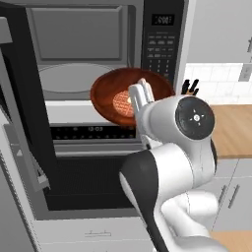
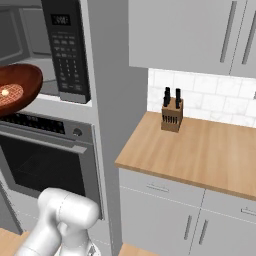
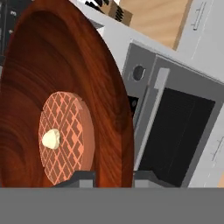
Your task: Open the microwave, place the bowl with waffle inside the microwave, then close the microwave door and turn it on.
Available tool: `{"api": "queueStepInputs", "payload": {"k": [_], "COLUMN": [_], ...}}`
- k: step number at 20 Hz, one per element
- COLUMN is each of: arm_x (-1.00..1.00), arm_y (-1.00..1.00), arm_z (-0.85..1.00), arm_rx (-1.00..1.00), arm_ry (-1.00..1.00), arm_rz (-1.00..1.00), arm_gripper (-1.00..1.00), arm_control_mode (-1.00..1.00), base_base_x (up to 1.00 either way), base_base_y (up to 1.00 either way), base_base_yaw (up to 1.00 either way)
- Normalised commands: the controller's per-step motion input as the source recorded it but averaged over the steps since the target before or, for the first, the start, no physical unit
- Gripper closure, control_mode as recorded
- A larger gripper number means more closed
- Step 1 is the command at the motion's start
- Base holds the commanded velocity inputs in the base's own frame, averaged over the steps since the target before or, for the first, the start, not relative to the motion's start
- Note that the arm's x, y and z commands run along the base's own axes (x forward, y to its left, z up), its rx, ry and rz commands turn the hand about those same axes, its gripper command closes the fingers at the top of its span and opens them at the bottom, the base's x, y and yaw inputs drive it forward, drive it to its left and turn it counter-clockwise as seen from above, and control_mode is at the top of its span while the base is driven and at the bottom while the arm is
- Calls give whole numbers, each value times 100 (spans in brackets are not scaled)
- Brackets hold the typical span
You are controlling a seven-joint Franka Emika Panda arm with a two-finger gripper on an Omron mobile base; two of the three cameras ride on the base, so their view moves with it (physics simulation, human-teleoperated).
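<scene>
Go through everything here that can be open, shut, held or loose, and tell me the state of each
microwave door: swung open to the left
microwave: cavity open, nothing on the turntable
bowl with waffle: held up in front of the cavity, tilted
gripper: shut on the bowl's rim
oven: door closed
knife block: upright on the counter

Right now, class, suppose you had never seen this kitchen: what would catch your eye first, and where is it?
First, the glossy reddish-brown bowl held up in front of the open microwave, a round waffle with a pale dab lying inside it. The gripper has its jaws pinched on the bowl's rim. Off to the right, a knife block stands on the wooden counter.
</scene>
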Motion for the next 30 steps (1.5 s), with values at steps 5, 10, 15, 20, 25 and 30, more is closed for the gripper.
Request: {"api": "queueStepInputs", "payload": {"k": [5, 10, 15, 20, 25, 30], "arm_x": [3, 8, 45, 50, 59, 71], "arm_y": [0, 0, 2, 48, 58, 17], "arm_z": [7, 9, 7, 13, 14, 13], "arm_rx": [23, 23, 1, -19, -25, -15], "arm_ry": [2, -1, -7, 1, 7, 10], "arm_rz": [27, 22, 15, 2, 0, 0], "arm_gripper": [100, 100, 100, 100, 100, 100], "arm_control_mode": [-100, -100, -100, -100, -100, -100], "base_base_x": [0, 0, 0, 0, 0, 0], "base_base_y": [0, 0, 0, 0, 0, 0], "base_base_yaw": [0, 0, 0, 0, 0, 0]}}
